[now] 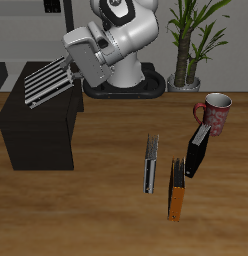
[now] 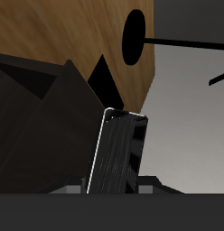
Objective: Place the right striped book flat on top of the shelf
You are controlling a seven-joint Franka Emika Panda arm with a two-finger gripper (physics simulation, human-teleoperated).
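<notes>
The right striped book (image 1: 46, 83), with black and pale-grey stripes, is held tilted over the flat top of the black shelf (image 1: 41, 135) near the table's back. My gripper (image 1: 70, 68) is shut on the book's upper edge. The book's low end is close to the shelf top; I cannot tell if it touches. In the wrist view the book (image 2: 118, 153) hangs from the gripper (image 2: 112, 193), with the shelf (image 2: 32, 117) beyond it.
A slim grey book (image 1: 150, 165) and an orange book (image 1: 176, 190) stand near the table's front. A black book (image 1: 197, 150) stands in front of a red mug (image 1: 214, 113). A potted plant (image 1: 186, 45) stands at the back by the robot's base.
</notes>
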